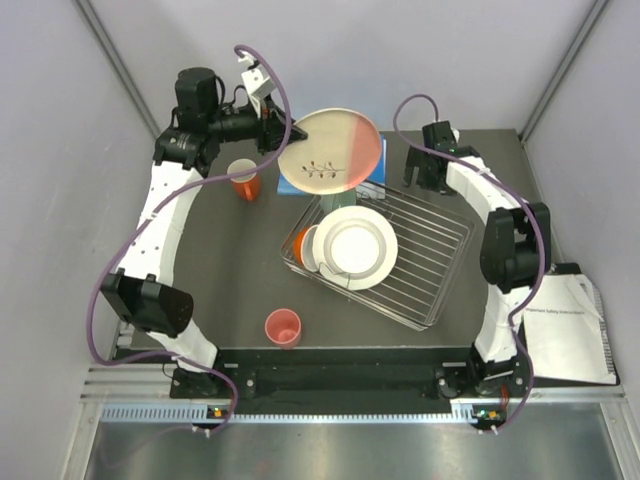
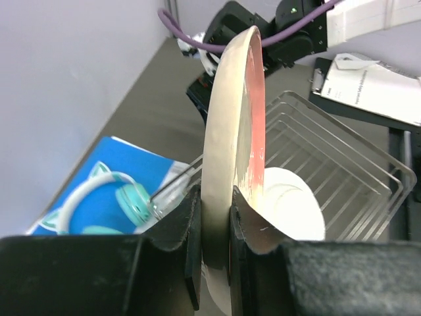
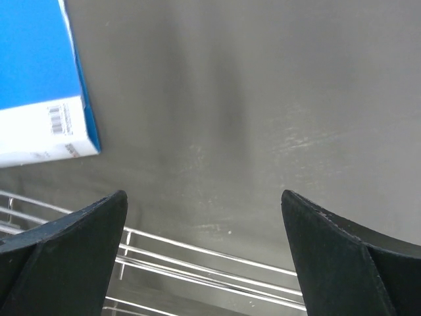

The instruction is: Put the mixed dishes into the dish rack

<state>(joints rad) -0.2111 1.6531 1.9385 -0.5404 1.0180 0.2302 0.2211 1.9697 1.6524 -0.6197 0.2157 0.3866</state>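
My left gripper [image 1: 278, 137] [image 2: 215, 224] is shut on the rim of the large pink-and-cream plate [image 1: 338, 150] [image 2: 233, 125], held fairly flat in the air above the far left end of the dish rack [image 1: 430, 250] [image 2: 348, 164]. A white plate [image 1: 358, 248] [image 2: 293, 207] sits in the rack beside an orange piece [image 1: 301, 243]. A mint green bowl [image 1: 338, 201] shows partly under the held plate. An orange cup [image 1: 243, 180] and a coral pink cup [image 1: 283, 327] stand on the table. My right gripper [image 1: 424, 172] [image 3: 202, 195] hangs open and empty over the rack's far right edge.
A blue box [image 1: 374, 176] [image 2: 135, 164] [image 3: 39, 79] with teal cat-ear headphones [image 2: 125, 201] pictured on it lies behind the rack. A clipboard with paper [image 1: 575, 318] [image 2: 375, 85] lies at the table's right edge. Grey walls close in the left, right and back.
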